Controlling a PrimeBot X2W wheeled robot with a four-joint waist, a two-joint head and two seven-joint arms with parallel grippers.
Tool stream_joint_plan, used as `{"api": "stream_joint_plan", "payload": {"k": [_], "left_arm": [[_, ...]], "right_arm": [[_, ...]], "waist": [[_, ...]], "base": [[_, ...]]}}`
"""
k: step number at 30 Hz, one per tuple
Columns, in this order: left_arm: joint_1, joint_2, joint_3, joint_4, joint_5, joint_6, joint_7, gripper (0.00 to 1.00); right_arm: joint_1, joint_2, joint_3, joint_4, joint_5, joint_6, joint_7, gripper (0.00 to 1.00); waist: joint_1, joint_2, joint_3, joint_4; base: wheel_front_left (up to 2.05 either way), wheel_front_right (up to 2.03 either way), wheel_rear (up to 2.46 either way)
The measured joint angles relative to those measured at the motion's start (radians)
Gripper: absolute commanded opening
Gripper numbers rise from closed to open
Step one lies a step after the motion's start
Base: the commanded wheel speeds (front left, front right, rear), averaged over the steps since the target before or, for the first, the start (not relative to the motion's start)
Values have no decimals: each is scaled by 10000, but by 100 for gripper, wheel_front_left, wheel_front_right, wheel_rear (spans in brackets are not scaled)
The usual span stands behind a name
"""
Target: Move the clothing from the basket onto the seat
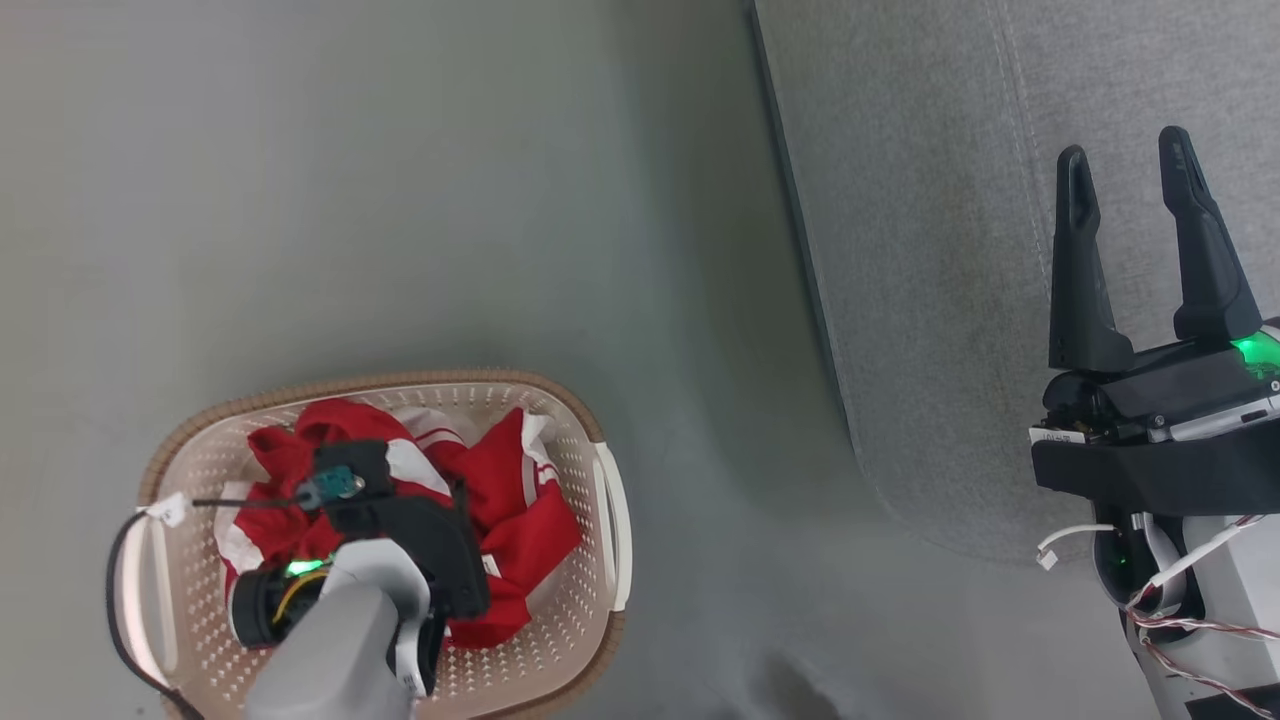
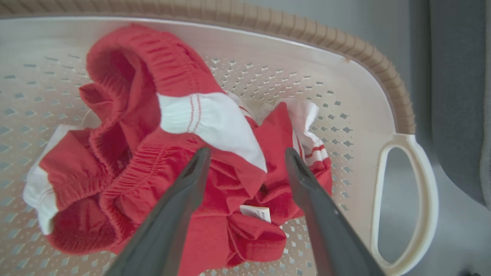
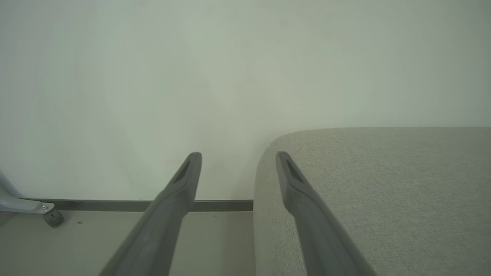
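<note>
The left tool [image 2: 247, 153] was spread wide, its fingers poised over a raised fold of the red-and-white sports garment [image 2: 215, 119], which lay crumpled in the basket [image 2: 356, 99] beneath it. Soft, light and limp, the cloth would likely drape and trail. The bunched ridge between the fingers looked the best place to pinch. The right tool [image 1: 1123, 148], also spread, hung over the seat [image 1: 920, 250], well apart.

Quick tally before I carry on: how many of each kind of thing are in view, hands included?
Baskets: 1, the basket
Seats: 1, the seat
Clothing heaps: 1, red and white clothing in the basket; separate pieces cannot be told
Hands: 2, left hand and right hand, both open
Total: 5
</note>
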Motion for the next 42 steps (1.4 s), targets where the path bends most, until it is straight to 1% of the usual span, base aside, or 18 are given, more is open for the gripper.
{"api": "stream_joint_plan", "payload": {"k": [8, 15, 18, 21, 22, 23, 24, 25, 31, 38, 42], "left_arm": [[-808, -13, 685, 1060, -472, -2, -44, 100], [-1168, -27, 1175, 2266, -499, 0, -401, 100], [-1216, -27, 1243, 2594, -568, 0, -550, 100], [-1230, -31, 1235, 2592, -571, 0, -640, 100], [-1235, -35, 1233, 2587, -571, 0, -665, 83], [-1237, -38, 1231, 2581, -571, -2, -719, 46], [-1237, -38, 1231, 2581, -571, -2, -719, 18], [-1238, -38, 1225, 2577, -571, 0, -773, 0], [-1273, -42, 1035, 2539, -583, -2, -911, 0], [-1230, -44, 583, 2527, -583, 0, -1035, 0], [-1146, -46, 291, 2523, -581, 0, -1099, 0]], "right_arm": [[-202, 17, -6, -240, -2, 0, -25, 100], [-359, 2, 2, -428, -59, 2, -25, 100], [-421, 4, 13, -454, -92, 2, -25, 100], [-453, 8, 35, -500, -94, 2, -25, 100], [-478, 8, 35, -516, -109, 2, -25, 100], [-517, 8, 36, -520, -123, 2, -25, 100], [-517, 8, 36, -520, -123, 2, -25, 100], [-546, 10, 40, -525, -125, 2, -25, 100], [-563, 4, 15, -472, -150, 2, -27, 100], [-563, 10, 33, -75, -178, 8, -25, 100], [-562, 12, 31, 182, -178, 79, -27, 100]], "waist": [[0, 0, 673, -173], [-1, 0, 1068, -222], [-1, 0, 1132, -222], [-1, 0, 1157, -214], [-1, 0, 1165, -208], [-1, 0, 1172, -201], [-1, 0, 1172, -201], [-1, -1, 1178, -192], [-1, 0, 1137, -101], [-1, -1, 871, 51], [-1, -2, 621, 157]], "base": [[0, 0, 0], [0, 0, 0], [0, 0, 0], [0, 0, 0], [0, 0, 0], [0, 0, 0], [0, 0, 0], [0, 0, 0], [0, 0, 0], [0, 0, 0], [0, 0, 0]]}}
